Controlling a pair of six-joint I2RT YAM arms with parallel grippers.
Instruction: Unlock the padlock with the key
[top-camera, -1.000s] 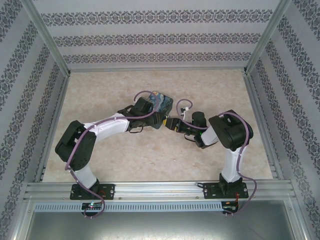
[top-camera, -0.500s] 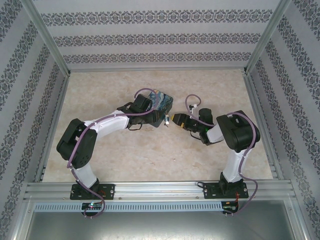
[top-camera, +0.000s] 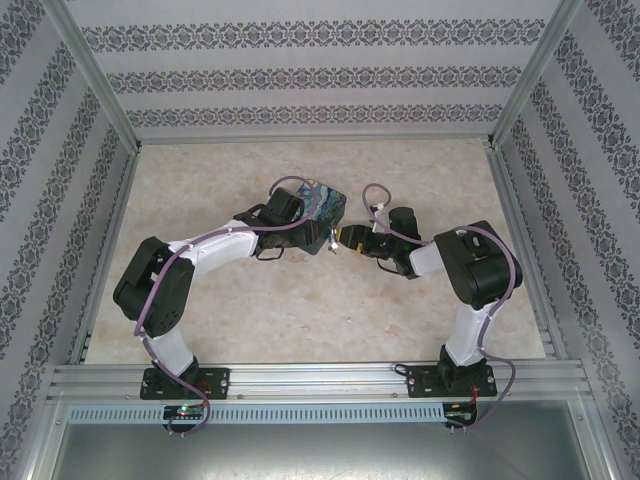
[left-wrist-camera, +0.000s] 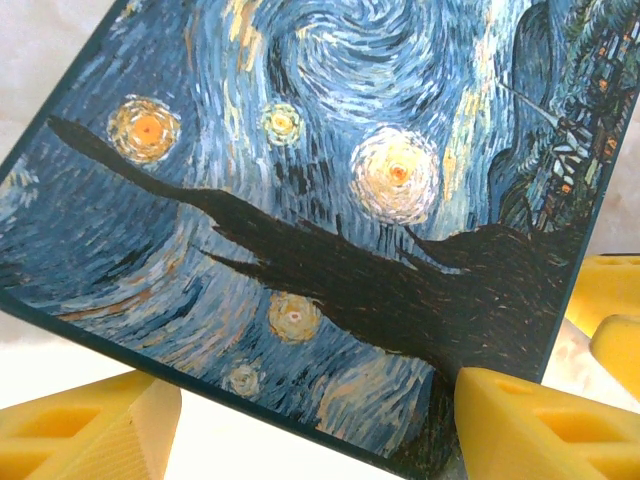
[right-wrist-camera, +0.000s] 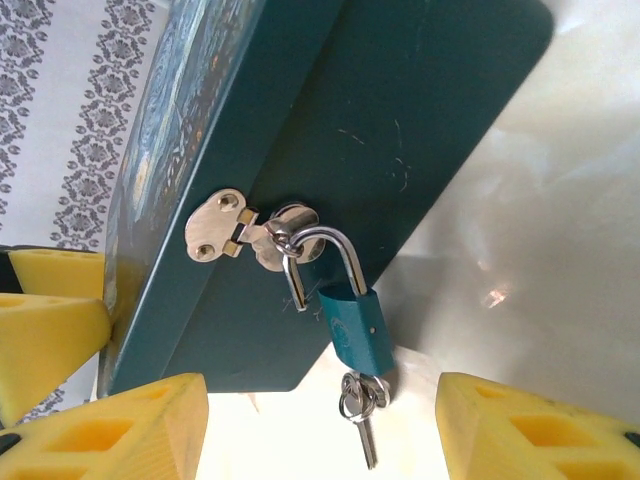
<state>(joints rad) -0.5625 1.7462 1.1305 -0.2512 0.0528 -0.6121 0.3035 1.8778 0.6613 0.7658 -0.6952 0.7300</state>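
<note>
The padlock (right-wrist-camera: 352, 322) has a teal body and a silver shackle, hooked through the hasp (right-wrist-camera: 232, 232) on the front of the blue night-sky box (right-wrist-camera: 330, 120). One shackle leg stands free of the body. The key (right-wrist-camera: 362, 408) hangs from the padlock's underside on a small ring. My right gripper (right-wrist-camera: 320, 425) is open, its yellow fingers (right-wrist-camera: 110, 430) either side of the key and apart from it. In the top view it (top-camera: 346, 240) faces the padlock (top-camera: 331, 240). My left gripper (left-wrist-camera: 320, 400) straddles the box's (left-wrist-camera: 300, 180) near corner, holding it tilted.
The box (top-camera: 325, 203) stands mid-table on the pale marbled floor (top-camera: 300, 320). Patterned walls and metal posts ring the table. Open floor lies in front of and behind the arms. The left gripper's yellow finger (right-wrist-camera: 40, 320) sits against the box's lid side.
The right arm has swung its elbow outward and brought its gripper back to the box's front; its jaws have narrowed a little. The left arm and box shifted slightly, then held still.
</note>
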